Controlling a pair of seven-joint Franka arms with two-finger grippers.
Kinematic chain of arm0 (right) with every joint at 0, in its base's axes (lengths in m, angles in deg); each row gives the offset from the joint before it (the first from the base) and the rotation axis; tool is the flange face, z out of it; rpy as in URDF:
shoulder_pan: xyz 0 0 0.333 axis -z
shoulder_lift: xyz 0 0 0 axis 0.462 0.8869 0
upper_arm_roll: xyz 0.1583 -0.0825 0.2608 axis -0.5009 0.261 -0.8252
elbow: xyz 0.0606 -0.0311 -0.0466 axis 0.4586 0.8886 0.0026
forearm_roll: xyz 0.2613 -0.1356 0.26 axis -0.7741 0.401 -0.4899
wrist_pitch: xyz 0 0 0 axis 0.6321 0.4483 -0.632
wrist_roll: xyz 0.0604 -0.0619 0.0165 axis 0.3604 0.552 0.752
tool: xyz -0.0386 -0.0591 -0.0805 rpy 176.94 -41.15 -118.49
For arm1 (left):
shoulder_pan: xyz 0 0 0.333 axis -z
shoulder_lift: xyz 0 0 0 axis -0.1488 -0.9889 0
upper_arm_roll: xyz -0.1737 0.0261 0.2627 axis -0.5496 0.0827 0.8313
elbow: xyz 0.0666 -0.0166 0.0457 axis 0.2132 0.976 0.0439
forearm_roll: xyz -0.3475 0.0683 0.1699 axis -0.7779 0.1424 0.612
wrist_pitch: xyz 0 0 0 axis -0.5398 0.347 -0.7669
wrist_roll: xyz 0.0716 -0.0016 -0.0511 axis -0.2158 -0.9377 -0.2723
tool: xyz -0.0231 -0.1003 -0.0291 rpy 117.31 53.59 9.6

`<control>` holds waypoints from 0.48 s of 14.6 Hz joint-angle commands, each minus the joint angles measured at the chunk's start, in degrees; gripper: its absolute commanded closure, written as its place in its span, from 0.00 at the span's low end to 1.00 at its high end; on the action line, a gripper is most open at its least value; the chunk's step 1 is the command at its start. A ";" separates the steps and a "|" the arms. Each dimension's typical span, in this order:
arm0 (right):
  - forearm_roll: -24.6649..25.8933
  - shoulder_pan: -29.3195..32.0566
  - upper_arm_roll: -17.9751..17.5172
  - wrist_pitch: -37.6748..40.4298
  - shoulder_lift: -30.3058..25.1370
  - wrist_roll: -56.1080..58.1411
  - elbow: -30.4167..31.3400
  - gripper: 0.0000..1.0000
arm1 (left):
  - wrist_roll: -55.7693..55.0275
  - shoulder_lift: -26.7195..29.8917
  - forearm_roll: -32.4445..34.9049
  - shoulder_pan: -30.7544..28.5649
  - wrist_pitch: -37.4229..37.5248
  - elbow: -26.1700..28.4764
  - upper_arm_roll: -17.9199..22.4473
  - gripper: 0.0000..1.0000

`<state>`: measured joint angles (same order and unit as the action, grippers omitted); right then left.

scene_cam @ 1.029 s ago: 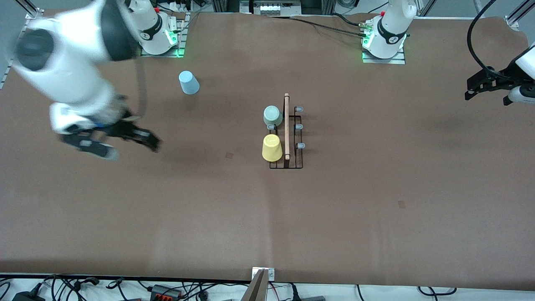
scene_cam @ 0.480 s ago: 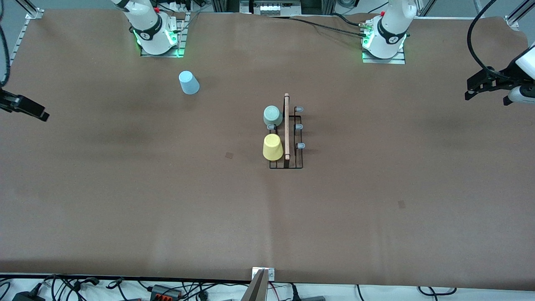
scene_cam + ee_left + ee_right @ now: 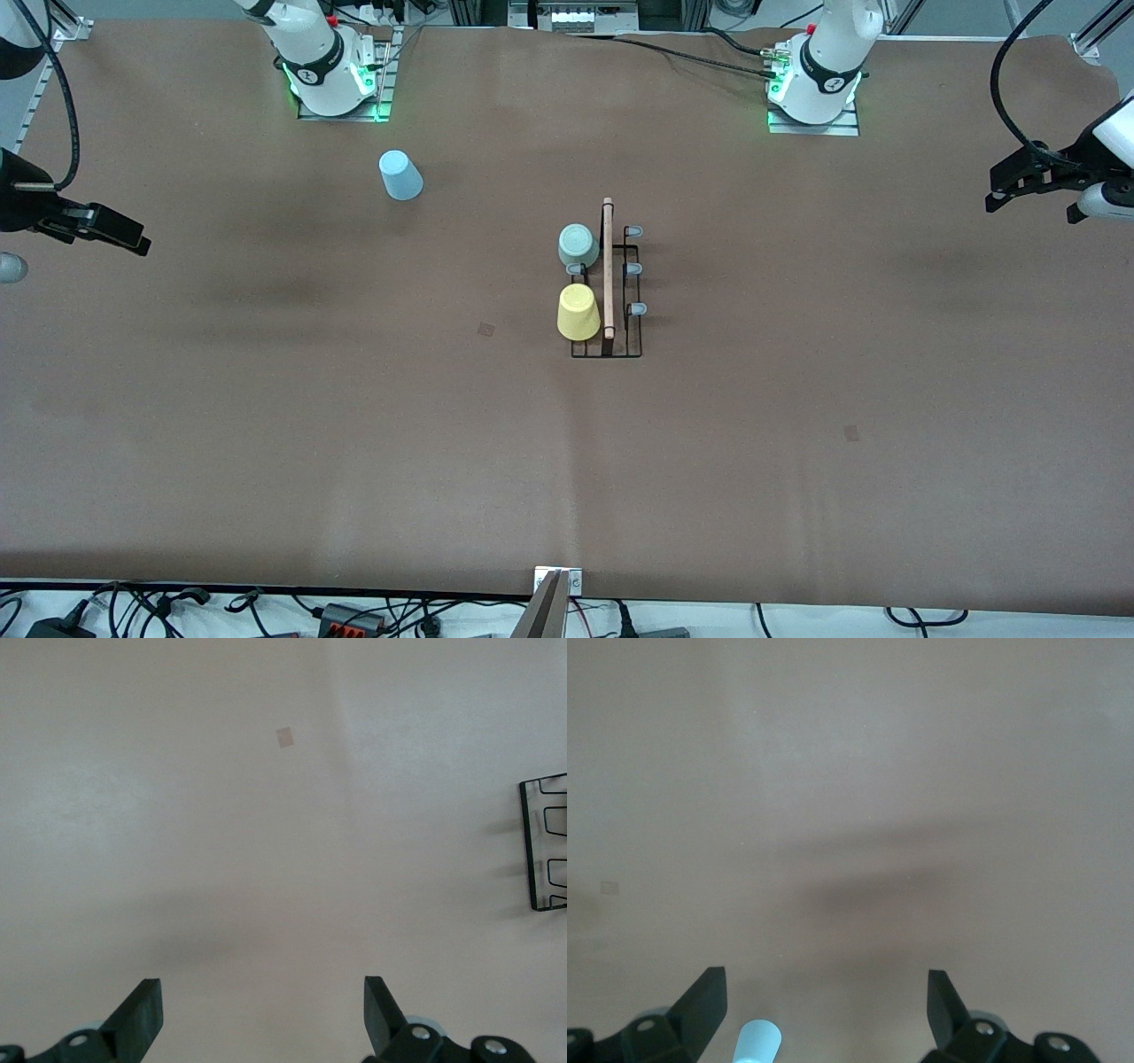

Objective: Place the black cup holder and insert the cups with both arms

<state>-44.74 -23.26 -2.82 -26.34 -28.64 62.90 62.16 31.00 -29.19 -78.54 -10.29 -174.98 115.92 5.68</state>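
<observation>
- The table point(image 3: 797, 461) carries the black cup holder point(image 3: 608, 292) near its middle, standing upright with its wooden bar on top. The mint cup point(image 3: 577, 245) and the yellow cup point(image 3: 577, 313) sit upside down on prongs along the side toward the right arm's end, the yellow one nearer the front camera.
- The blue cup point(image 3: 400, 175) stands upside down on the table, well apart from the holder, farther from the front camera and close to the right arm's base. It is likely the one cup left to insert.
- To do that step well, the right arm should come down over the blue cup, grasp its tapered wall squarely, and carry it inverted onto a free prong without knocking the seated cups.
- The right gripper point(image 3: 115, 232) hangs over the table edge at the right arm's end, jaws spread wide and holding nothing.
- The left gripper point(image 3: 1005, 190) waits over the left arm's end, likewise wide open and empty.
- The right wrist view shows the blue cup point(image 3: 757, 1043) between its spread fingers point(image 3: 704, 997), though whether it is lined up for a grasp is hard to judge.
- The left wrist view catches only one side of the holder's wire frame point(image 3: 545, 843) and no cups.
</observation>
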 commanded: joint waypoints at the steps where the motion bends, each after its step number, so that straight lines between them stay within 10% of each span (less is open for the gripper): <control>1: 1.00 0.49 -0.34 0.50 0.75 4.34 -1.86 0.00 | -0.31 -0.97 1.25 -0.11 1.27 -1.85 -0.19 0.00; 7: 0.92 0.75 0.27 0.86 0.84 8.31 -3.53 0.00 | -0.31 -0.97 1.25 -0.11 1.27 -1.85 -0.19 0.00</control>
<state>-44.15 -22.50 -2.32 -26.31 -28.31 70.32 60.19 31.00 -29.19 -78.54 -10.29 -174.98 115.92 5.68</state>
